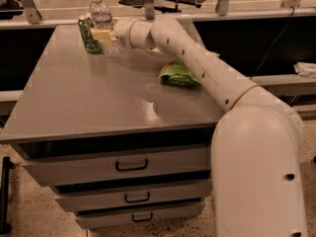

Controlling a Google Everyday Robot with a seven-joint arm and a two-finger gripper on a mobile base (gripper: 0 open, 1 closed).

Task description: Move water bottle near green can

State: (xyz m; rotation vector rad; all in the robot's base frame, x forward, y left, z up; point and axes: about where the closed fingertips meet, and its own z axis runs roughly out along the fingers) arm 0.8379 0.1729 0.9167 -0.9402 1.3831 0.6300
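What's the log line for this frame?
gripper: back-left of table, opening at water bottle | water bottle: upright, beside green can | green bag: mid-table, by arm
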